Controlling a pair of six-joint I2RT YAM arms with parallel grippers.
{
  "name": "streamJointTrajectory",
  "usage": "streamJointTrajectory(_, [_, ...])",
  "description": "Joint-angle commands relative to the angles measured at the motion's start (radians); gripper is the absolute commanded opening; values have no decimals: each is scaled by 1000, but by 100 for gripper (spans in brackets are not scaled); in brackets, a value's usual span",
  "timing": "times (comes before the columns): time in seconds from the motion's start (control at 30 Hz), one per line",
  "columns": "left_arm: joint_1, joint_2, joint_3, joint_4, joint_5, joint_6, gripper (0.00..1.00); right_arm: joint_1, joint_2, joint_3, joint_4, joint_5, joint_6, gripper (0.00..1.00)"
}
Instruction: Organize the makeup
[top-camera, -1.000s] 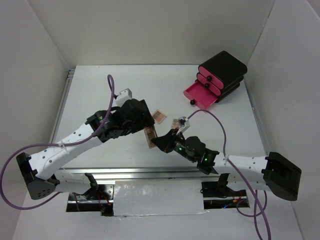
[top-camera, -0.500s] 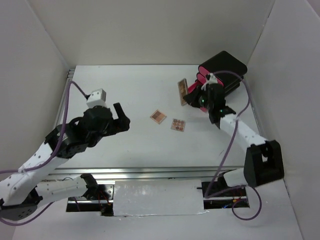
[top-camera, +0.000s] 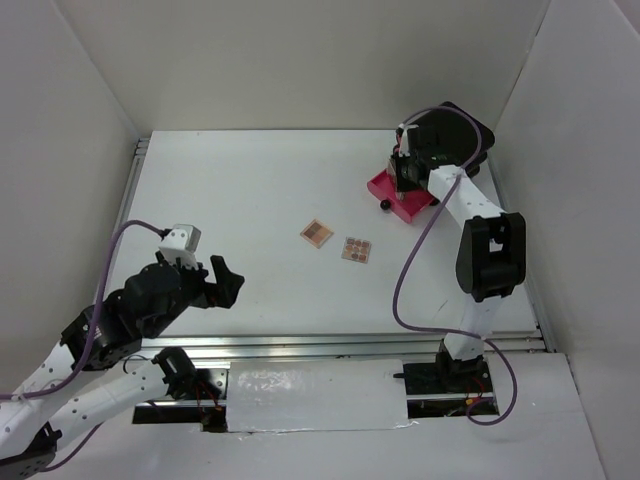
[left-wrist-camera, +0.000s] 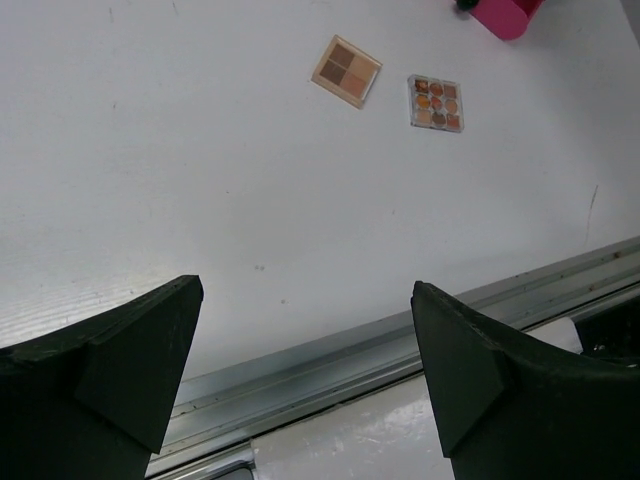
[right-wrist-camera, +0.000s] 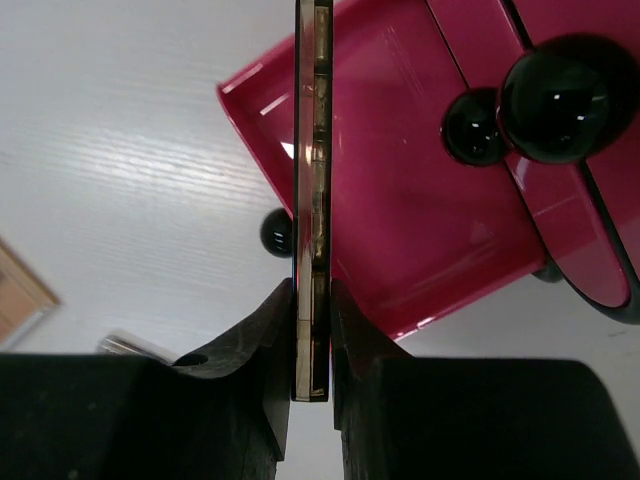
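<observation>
Right gripper (right-wrist-camera: 312, 300) holds narrow palette (right-wrist-camera: 312, 150) edge-on over open pink drawer (right-wrist-camera: 420, 220); left gripper (left-wrist-camera: 305, 292) idle, jaws spread full wide, nothing in them.

Right jaws are pinched nearly closed on the palette's near end. Its long axis runs straight out from the fingers, thin edge up, and crosses the drawer's left wall close to the drawer knob (right-wrist-camera: 277, 232). The drawer floor lies to the right of the palette in the wrist view, likely needing a small shift that way to clear the wall. The black box (top-camera: 455, 130) sits just behind, so room is tight there. Four-pan square palette (left-wrist-camera: 346, 71) and nine-pan square palette (left-wrist-camera: 436, 102) lie flat mid-table (top-camera: 250, 180), near each other and not touching, ahead of the left jaws and well apart from them. The right arm is nearer, with open surface all round them and the front rail (left-wrist-camera: 400, 340) below.
</observation>
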Motion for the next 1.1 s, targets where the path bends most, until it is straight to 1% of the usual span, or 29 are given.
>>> streamJointTrajectory(0.0, [3, -17, -19, 99, 42, 59, 100, -5, 13, 81, -42, 71, -111, 0])
streamJointTrajectory(0.07, [3, -28, -22, 91, 44, 57, 99, -5, 37, 98, -52, 120, -141, 0])
streamJointTrajectory(0.2, [3, -54, -46, 120, 81, 69, 99, -7, 42, 78, -13, 113, -194, 0])
streamJointTrajectory(0.53, [3, -25, -46, 122, 93, 72, 99, -11, 7, -43, 96, -21, -277, 0])
streamJointTrajectory(0.77, [3, -37, -46, 119, 85, 63, 99, -59, 24, -83, 130, -151, -257, 1])
streamJointTrajectory(0.83, [3, -38, -49, 120, 87, 65, 99, -63, 22, -106, 153, -154, -250, 2])
streamJointTrajectory(1.07, [3, -31, -49, 120, 90, 65, 99, -70, 19, -99, 161, -161, -246, 4])
